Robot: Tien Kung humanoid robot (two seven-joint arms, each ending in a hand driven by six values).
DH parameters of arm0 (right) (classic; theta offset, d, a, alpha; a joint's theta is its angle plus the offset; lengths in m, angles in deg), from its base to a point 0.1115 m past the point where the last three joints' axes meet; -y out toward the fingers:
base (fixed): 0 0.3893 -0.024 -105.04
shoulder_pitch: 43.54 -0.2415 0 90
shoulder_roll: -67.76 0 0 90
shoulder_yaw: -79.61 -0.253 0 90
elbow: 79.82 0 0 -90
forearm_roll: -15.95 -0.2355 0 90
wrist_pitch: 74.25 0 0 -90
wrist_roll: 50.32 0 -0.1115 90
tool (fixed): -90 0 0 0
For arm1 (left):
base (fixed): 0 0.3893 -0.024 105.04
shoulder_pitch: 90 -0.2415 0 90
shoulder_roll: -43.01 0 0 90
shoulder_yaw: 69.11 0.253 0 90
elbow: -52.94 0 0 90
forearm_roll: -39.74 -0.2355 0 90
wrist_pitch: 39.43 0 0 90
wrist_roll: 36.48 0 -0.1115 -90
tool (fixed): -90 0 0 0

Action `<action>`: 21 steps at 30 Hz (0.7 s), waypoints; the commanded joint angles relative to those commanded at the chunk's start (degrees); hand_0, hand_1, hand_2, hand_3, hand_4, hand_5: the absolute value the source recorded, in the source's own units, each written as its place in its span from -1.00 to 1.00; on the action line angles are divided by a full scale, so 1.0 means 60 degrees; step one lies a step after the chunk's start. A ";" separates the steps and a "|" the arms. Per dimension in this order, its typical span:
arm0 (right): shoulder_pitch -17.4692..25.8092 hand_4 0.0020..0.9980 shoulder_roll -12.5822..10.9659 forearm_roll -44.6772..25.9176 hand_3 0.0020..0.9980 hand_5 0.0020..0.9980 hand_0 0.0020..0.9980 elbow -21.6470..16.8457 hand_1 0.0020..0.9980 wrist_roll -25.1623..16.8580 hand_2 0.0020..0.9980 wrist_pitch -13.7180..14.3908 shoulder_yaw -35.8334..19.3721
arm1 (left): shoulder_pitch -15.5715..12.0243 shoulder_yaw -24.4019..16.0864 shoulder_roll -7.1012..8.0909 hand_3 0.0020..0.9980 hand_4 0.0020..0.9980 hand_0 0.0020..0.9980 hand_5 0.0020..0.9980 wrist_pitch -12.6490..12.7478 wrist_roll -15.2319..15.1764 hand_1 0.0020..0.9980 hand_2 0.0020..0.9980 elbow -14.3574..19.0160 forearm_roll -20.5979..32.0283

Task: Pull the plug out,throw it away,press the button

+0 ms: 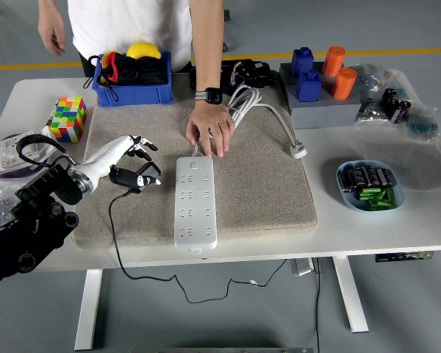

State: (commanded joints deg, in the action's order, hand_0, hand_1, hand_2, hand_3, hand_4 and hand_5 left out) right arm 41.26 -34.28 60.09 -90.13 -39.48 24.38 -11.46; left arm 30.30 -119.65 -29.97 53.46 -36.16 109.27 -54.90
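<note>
The black plug [137,177] is out of the white power strip [195,201] and lies on the mat by the robot's left hand [128,162], just left of the strip's far end and clear of its sockets. The hand's fingers are open beside the plug, its white-backed palm turned down over the beige mat [264,184]. A thin black cord [117,243] leads from the plug, runs toward the near edge of the white table [382,220] and hangs below it.

The power strip lies lengthwise on the mat, its button end at the far side. A person's hand [209,129], wearing a watch, rests with fingertips on the mat touching the strip's far end. A coiled grey cable [242,107] lies just to the right of that hand, its white end [298,151] resting on the mat's right part.

To the left of the robot hand, a colourful cube [67,118] stands on the table. Beyond the mat, a blue bin [132,92] holds black, red and yellow items. At the far right a grey tray [323,110] carries blue and orange blocks. To the right of the mat, a light blue dish [370,186] contains dark and green batteries. The right arm does not appear.
</note>
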 joint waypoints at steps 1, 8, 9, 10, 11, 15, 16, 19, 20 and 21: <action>0.0005 0.32 0.0004 0.0004 0.23 -0.06 0.48 0.0000 0.32 0.0003 0.29 -0.0001 -0.0009 | -0.0001 -0.0020 0.0001 0.67 0.85 0.54 -1.00 -0.0011 0.0012 0.66 0.58 0.0005 -0.0012; 0.0027 0.33 0.0024 0.0001 0.23 -0.06 0.48 0.0000 0.32 0.0003 0.29 -0.0005 -0.0051 | -0.0006 -0.0079 0.0081 0.64 0.91 0.53 -1.00 0.0000 0.0068 0.49 0.41 0.0592 -0.0099; 0.0028 0.33 0.0024 -0.0002 0.23 -0.06 0.48 0.0000 0.32 0.0002 0.29 -0.0005 -0.0049 | 0.0006 -0.0048 0.0084 0.64 0.91 0.53 -1.00 0.0018 0.0071 0.49 0.41 0.0756 -0.0103; 0.0029 0.33 0.0025 -0.0004 0.23 -0.06 0.48 0.0000 0.32 0.0002 0.29 -0.0006 -0.0048 | 0.0018 -0.0007 0.0084 0.64 0.91 0.53 -1.00 0.0039 0.0069 0.49 0.41 0.0932 -0.0093; 0.0026 0.33 0.0025 -0.0007 0.23 -0.06 0.48 0.0000 0.32 0.0001 0.29 -0.0005 -0.0044 | 0.0034 0.0036 0.0081 0.64 0.91 0.53 -1.00 0.0060 0.0061 0.49 0.41 0.1110 -0.0059; 0.0007 0.33 0.0028 -0.0034 0.23 -0.06 0.48 0.0000 0.32 -0.0008 0.29 -0.0003 -0.0037 | 0.0158 0.0228 -0.0001 0.47 0.29 -0.32 -1.00 0.0102 -0.0013 -0.27 -0.26 0.1524 0.0387; 0.0007 0.33 0.0029 -0.0042 0.23 -0.06 0.48 0.0000 0.32 -0.0008 0.29 -0.0005 -0.0033 | 0.0190 0.0266 -0.0023 0.47 0.29 -0.32 -1.00 0.0100 -0.0013 -0.27 -0.26 0.1540 0.0445; 0.0006 0.33 0.0032 -0.0045 0.23 -0.06 0.48 0.0000 0.32 0.0003 0.29 -0.0008 -0.0039 | 0.0407 0.0475 -0.0174 0.47 0.29 -0.32 -1.00 0.0074 0.0053 -0.27 -0.26 0.1439 0.0694; 0.0006 0.33 0.0031 -0.0049 0.23 -0.06 0.48 0.0000 0.32 0.0004 0.29 -0.0010 -0.0038 | 0.0453 0.0520 -0.0205 0.44 -0.21 -0.66 -1.00 0.0068 0.0073 -0.66 -0.58 0.1400 0.0775; 0.0005 0.33 0.0028 -0.0052 0.23 -0.06 0.48 0.0000 0.32 0.0007 0.29 -0.0015 -0.0034 | 0.0545 0.0610 -0.0273 0.44 -0.21 -0.66 -1.00 0.0047 0.0131 -0.66 -0.58 0.1321 0.0937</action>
State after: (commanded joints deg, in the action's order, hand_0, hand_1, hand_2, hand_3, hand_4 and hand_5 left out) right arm 41.29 -34.11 59.78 -90.13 -39.44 24.29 -11.66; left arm 33.56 -115.99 -31.61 53.75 -35.38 117.20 -49.28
